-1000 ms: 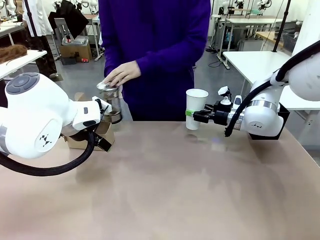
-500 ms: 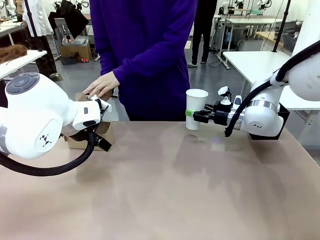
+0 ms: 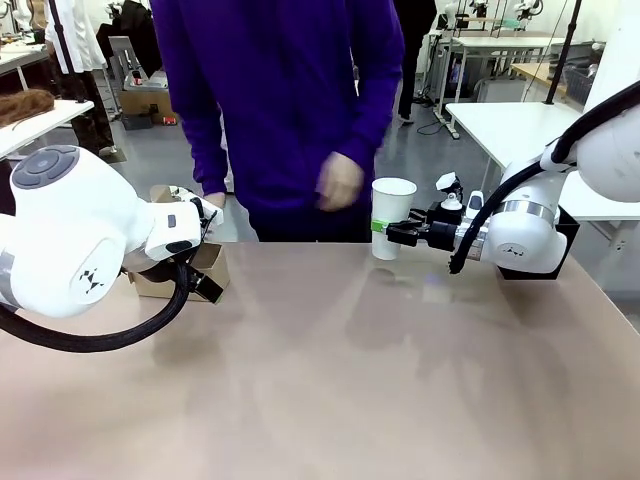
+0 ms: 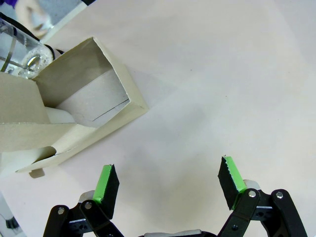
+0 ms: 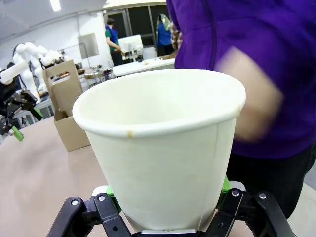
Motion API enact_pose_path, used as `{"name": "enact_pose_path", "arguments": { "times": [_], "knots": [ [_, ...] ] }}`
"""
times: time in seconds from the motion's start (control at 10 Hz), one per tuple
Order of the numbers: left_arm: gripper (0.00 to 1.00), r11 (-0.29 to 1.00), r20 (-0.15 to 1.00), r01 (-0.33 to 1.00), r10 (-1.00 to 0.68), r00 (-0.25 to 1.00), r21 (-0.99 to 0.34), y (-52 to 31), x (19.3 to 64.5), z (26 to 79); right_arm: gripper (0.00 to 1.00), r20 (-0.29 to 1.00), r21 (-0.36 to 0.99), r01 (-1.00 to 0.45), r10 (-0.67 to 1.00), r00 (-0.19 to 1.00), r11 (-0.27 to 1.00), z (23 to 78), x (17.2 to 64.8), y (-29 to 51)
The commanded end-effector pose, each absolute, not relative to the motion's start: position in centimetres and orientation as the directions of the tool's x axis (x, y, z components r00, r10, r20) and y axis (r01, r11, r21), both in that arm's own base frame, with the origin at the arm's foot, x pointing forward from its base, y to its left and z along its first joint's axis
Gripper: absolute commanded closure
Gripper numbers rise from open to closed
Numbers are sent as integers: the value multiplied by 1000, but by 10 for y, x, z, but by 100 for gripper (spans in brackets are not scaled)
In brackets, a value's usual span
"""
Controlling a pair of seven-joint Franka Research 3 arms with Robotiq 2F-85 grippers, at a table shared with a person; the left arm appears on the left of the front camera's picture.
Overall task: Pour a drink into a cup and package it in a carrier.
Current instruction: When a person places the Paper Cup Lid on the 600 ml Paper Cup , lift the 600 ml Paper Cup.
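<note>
The cup (image 3: 392,215) is plain white, with one small brown speck under its rim. The carrier (image 4: 94,94) is plain brown cardboard. The left claw (image 4: 168,180) and right claw (image 3: 385,232) are black with bright green pads (image 4: 105,181). The arms (image 3: 70,240) are white, the counter (image 3: 350,380) is pale beige, and the person's top (image 3: 290,90) is deep purple.

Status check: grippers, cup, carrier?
Right gripper shut on tall white paper cup. Left gripper open near brown cardboard carrier. Person's hand beside cup.

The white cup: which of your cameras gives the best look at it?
The right wrist view: the cup stands close up, rim and wall clear, clamped by the right gripper. The front view shows it small and side-on. The left wrist view faces the carrier.
</note>
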State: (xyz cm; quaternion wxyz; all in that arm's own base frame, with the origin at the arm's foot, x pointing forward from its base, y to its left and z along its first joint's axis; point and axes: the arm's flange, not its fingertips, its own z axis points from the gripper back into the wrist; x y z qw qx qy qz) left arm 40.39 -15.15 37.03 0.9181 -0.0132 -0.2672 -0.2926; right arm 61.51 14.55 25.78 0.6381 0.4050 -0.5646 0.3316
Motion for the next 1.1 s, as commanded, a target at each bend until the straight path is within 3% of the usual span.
{"name": "enact_pose_path", "arguments": {
  "times": [0.0, 1.0],
  "knots": [
    [0, 829, 499, 544, -529, 686, 131, -151, 404, 371, 19, 989, 142, -880, -36, 141, 452, 263, 613, 146],
    [0, 829, 499, 544, -529, 686, 131, -151, 404, 371, 19, 989, 142, -880, -36, 141, 452, 263, 613, 146]
  ]
}}
